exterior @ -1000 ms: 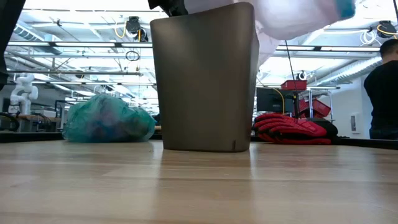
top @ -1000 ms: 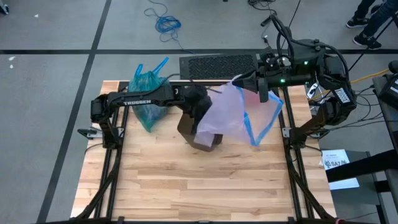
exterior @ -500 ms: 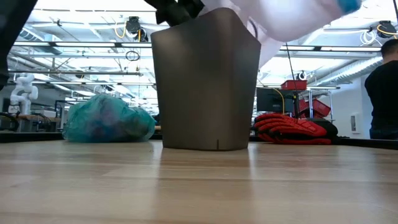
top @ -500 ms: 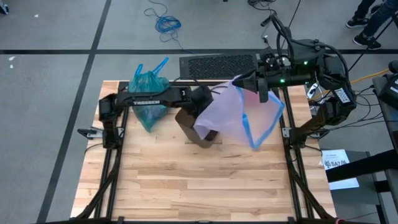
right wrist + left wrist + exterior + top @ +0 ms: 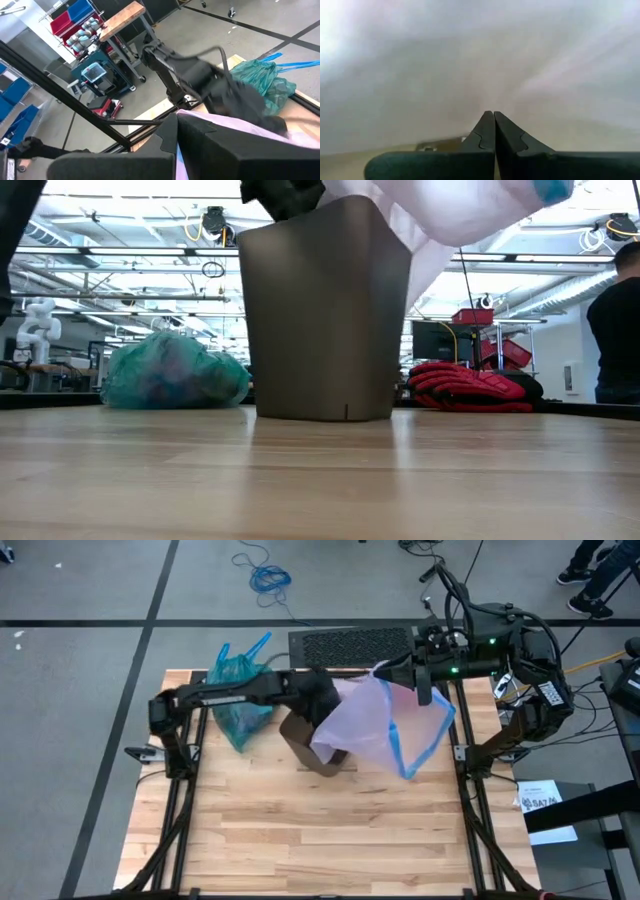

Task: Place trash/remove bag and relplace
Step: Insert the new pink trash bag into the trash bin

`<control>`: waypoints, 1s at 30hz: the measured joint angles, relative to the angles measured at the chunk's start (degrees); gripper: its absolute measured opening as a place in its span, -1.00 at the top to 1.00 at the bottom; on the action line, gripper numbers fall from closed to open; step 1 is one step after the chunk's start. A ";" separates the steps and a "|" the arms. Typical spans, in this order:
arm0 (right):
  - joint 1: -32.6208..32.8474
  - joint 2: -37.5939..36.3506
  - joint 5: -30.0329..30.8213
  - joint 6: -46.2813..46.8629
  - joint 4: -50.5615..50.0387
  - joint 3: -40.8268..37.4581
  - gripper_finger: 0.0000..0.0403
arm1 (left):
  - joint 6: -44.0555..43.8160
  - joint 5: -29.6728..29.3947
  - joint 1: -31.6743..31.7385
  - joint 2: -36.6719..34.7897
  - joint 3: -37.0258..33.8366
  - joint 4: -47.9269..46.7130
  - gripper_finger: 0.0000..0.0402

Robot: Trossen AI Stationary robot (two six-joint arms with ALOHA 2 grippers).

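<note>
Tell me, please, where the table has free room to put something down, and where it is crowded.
The whole near half of the table, in front of the brown bin, is bare wood. The far strip is crowded: the teal bag at far left, the bin in the middle, and the pink bag hanging between the left gripper and right gripper over it.

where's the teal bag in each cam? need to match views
High view: teal bag at the table's back left, partly under the left arm.
Low view: teal bag left of the brown bin, resting on the table.
Left wrist view: not in it; only pale plastic fills the picture.
Right wrist view: teal bag at the right, past the left arm.
Shared landmark: the pink bag draped over the bin.
</note>
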 joint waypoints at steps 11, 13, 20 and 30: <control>0.00 0.00 -3.70 -4.35 -0.95 0.00 1.00 | -2.12 -2.12 5.75 -11.17 -0.02 -2.90 1.00; 0.17 0.00 -7.16 -6.59 -1.09 0.00 1.00 | -2.14 -2.10 7.17 -12.84 -0.02 -1.41 1.00; 2.07 0.72 -13.00 -17.22 -1.72 0.04 1.00 | -6.58 -1.20 14.83 -14.10 0.00 0.42 1.00; 2.78 2.82 -14.45 -18.96 -4.05 0.04 1.00 | -9.72 3.05 23.43 -11.90 0.00 14.05 1.00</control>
